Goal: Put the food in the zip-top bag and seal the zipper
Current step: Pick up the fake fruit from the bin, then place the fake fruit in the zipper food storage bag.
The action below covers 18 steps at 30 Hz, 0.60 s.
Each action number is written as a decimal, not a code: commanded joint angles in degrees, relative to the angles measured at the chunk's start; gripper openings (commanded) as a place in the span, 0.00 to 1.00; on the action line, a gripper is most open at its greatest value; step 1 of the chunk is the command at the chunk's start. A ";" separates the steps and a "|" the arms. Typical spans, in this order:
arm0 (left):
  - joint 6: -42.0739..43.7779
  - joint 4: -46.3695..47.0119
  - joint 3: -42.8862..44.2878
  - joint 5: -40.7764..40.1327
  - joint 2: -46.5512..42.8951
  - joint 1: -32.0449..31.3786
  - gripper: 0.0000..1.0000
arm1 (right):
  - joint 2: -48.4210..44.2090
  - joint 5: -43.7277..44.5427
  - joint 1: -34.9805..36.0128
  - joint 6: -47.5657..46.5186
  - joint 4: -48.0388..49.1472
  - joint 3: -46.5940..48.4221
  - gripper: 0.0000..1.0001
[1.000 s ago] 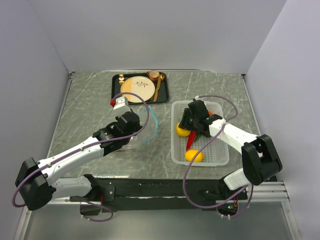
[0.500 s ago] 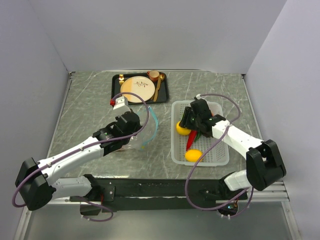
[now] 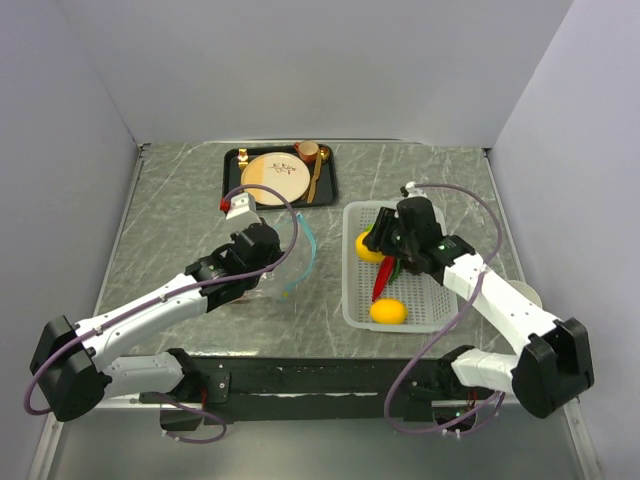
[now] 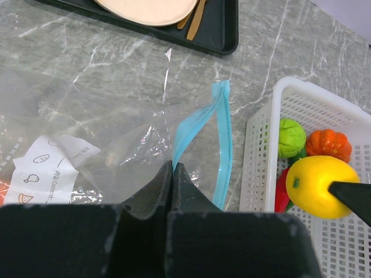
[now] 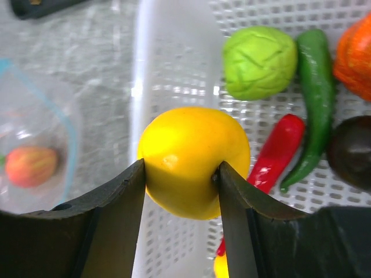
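Observation:
My left gripper (image 4: 173, 165) is shut on the clear zip-top bag (image 4: 104, 133), pinching its light blue zipper (image 4: 223, 139) and holding the mouth up left of the white basket (image 3: 352, 300). A white label (image 4: 43, 171) shows on the bag. An orange peach (image 5: 30, 165) lies inside the bag (image 5: 35, 116). My right gripper (image 5: 181, 171) is shut on a yellow lemon (image 5: 194, 159), held above the basket's left side. In the basket lie a small green cabbage (image 5: 259, 61), a green chili (image 5: 316, 98), a red chili (image 5: 278, 150) and a second lemon (image 3: 388, 311).
A black tray (image 3: 232, 185) with a round cream-and-tan plate (image 3: 272, 176), a spoon and a small cup sits at the back of the marble table. Grey walls stand left, right and behind. The basket's rim (image 4: 255, 150) lies close to the bag's mouth.
The right gripper has risen a little with the lemon and shifted toward the back; its elbow has swung out to the right. The left arm and bag have not moved.

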 commanded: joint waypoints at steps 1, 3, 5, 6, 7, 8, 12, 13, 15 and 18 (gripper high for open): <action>-0.40 1.71 0.12 0.26 -0.63 0.09 0.01 | -2.88 -5.58 -0.27 1.08 3.45 3.42 0.40; -0.31 2.07 0.03 0.44 -0.63 0.18 0.01 | -2.62 -10.23 -0.18 1.96 5.04 3.94 0.40; -0.40 1.80 0.03 0.53 -0.54 0.17 0.01 | -2.09 -13.92 -0.01 2.84 7.85 4.03 0.40; -0.49 1.72 0.03 0.44 -0.45 0.09 0.01 | -1.83 -14.63 0.52 3.45 8.64 4.12 0.39; -0.49 1.63 0.03 0.35 -0.45 0.09 0.01 | -1.47 -15.08 0.78 3.80 9.52 4.56 0.39; -0.57 1.54 0.03 0.35 -0.54 0.17 0.01 | -0.95 -15.86 1.05 3.98 9.96 4.82 0.39; -0.40 2.15 -0.24 0.44 -0.89 0.09 0.01 | 1.33 -17.63 3.42 4.42 12.25 6.49 0.39; -0.49 2.15 -0.24 0.53 -0.89 0.17 0.01 | 2.04 -17.54 4.73 4.51 12.43 7.54 0.39; -0.57 2.15 -0.15 0.53 -0.89 0.18 0.01 | 3.88 -16.93 6.05 4.60 12.60 8.69 0.39; -0.66 2.15 -0.06 0.70 -1.07 0.18 0.01 | 6.17 -17.10 8.25 5.48 14.44 9.92 0.40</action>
